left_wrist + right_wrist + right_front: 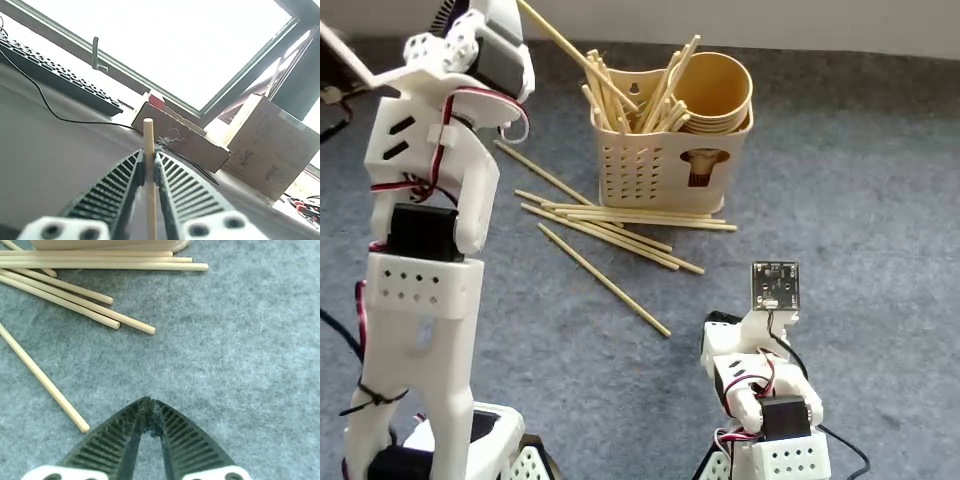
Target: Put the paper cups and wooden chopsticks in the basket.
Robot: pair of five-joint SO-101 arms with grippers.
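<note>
Left claw [150, 156] pinches one chopstick [148, 132] tight. It's raised high so, we think, the far end tips into basket [665, 170], where cups [720, 95] already sit. Right claw [147, 405] closed, empty, parked low over tabletop [240, 340]. Loose sticks [620, 225] lie before basket.

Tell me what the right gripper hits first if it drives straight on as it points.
Probably the bare grey mat just beyond the shut right gripper. If it runs flatter than it looks, the loose chopsticks before the basket come first; depth is unclear.
</note>
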